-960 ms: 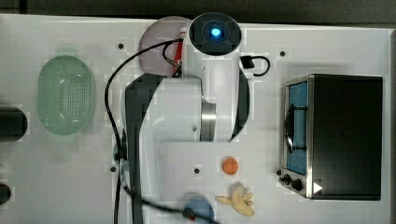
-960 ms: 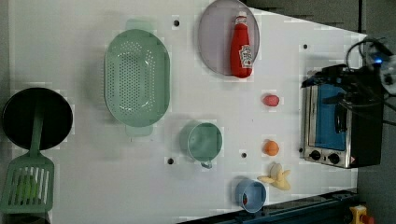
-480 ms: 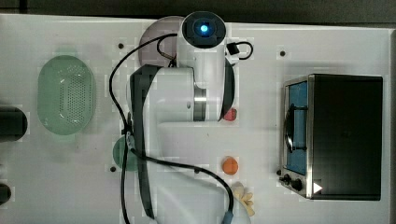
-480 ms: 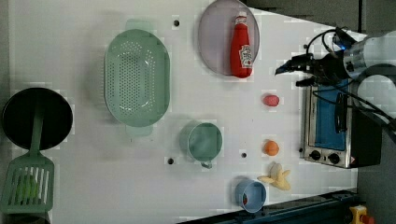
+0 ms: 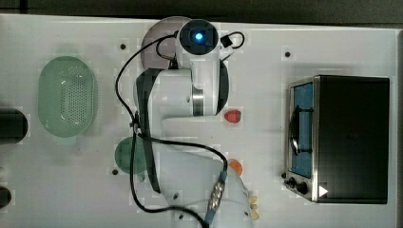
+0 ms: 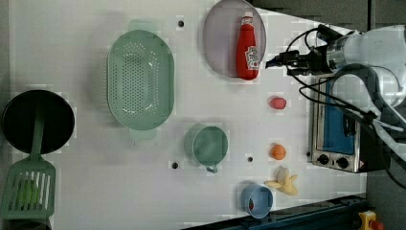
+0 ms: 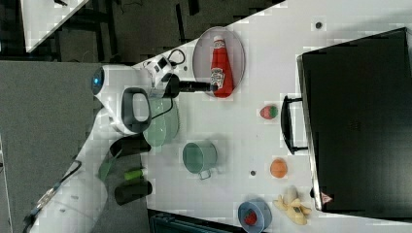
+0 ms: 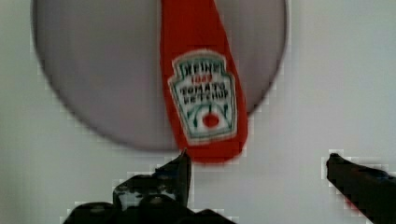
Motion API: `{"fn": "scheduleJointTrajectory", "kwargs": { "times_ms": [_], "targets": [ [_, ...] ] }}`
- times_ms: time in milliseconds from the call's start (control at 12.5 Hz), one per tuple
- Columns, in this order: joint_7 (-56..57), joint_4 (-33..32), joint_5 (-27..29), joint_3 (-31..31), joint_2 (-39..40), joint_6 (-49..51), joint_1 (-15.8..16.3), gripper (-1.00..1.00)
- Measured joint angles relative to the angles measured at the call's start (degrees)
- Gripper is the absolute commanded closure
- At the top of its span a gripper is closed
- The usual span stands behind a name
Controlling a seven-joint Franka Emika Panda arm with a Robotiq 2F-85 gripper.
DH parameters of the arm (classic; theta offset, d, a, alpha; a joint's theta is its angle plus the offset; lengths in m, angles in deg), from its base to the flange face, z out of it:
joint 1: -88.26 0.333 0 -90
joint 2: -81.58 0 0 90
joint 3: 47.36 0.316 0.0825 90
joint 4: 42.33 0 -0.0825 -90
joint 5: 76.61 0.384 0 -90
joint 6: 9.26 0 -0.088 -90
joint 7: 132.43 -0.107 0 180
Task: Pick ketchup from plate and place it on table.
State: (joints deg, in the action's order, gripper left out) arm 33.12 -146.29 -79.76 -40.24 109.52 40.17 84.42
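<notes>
The ketchup [image 6: 247, 48], a slim red bottle with a white cap, lies flat on the pale lilac plate [image 6: 220, 43] at the back of the white table [image 6: 72, 48]. My gripper [image 6: 274, 61] hovers just past the bottle's base, at the plate's rim, on the left view's right. In the wrist view the labelled ketchup [image 8: 203, 79] lies on the plate [image 8: 102, 79], and my gripper [image 8: 258, 161] is open, its fingertips [image 8: 183, 163] spread wide with nothing between them. The right view shows the gripper [image 7: 206, 86] beside the ketchup [image 7: 221, 63]. In the top view my arm covers most of the plate [image 5: 157, 38].
A green colander [image 6: 140, 79] stands left of the plate, and a green mug [image 6: 209, 145] below the plate, in the left view. A red fruit [image 6: 277, 102], an orange [image 6: 277, 152], a banana [image 6: 285, 181] and a blue bowl [image 6: 256, 201] lie beside the toaster oven [image 6: 337, 139].
My arm has come down and a little sideways toward the plate, bringing the open gripper up to the ketchup's base. The ketchup has stayed put.
</notes>
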Motion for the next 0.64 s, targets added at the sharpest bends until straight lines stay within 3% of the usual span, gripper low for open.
{"fn": "scheduleJointTrajectory", "kwargs": {
  "times_ms": [640],
  "targets": [
    [3.11, 0.45, -2.33, 0.66, 10.31, -13.18, 0.8, -1.0]
  ]
}}
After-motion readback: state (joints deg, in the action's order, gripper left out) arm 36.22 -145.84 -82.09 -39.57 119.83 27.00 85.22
